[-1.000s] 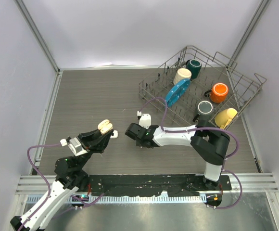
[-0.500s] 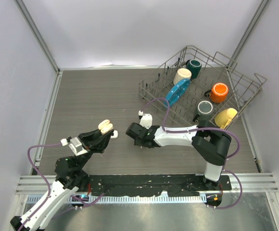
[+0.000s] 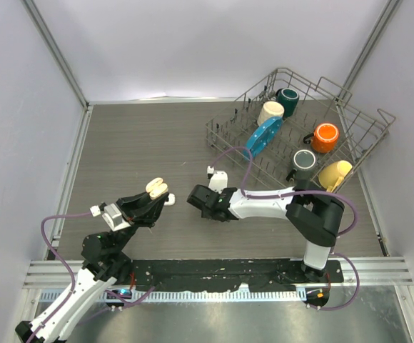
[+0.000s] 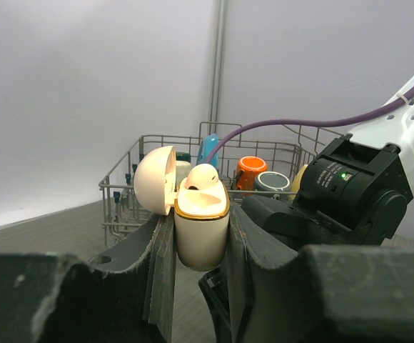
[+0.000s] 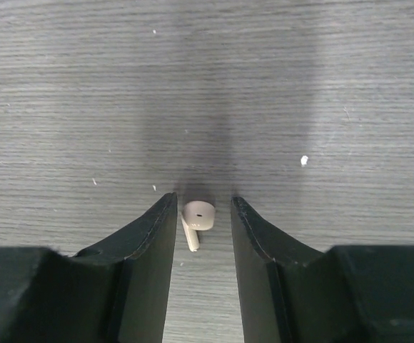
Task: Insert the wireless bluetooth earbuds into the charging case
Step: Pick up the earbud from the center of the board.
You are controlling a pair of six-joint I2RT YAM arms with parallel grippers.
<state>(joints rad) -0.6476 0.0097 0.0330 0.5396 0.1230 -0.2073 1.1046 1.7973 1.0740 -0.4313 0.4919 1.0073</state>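
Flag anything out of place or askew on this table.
One peach earbud lies loose on the table between the right gripper's open jaws. A second earbud sits in the open case clamped by the left gripper. The dish rack stands skewed to the table's edges.

The left arm (image 3: 86,275) is raised from its base at the near left and bent forward, with the wrist tilted up toward the middle. The left gripper (image 3: 158,194) is closed on a charging case (image 4: 201,229), which is clamped upright between both fingers. The right arm (image 3: 264,204) is folded at the elbow above its base at the near right and stretched low to the left. The right gripper (image 3: 195,198) is angled down close to the table (image 3: 143,143), its jaws set a little apart. The two grippers are brought near each other but are not touching.
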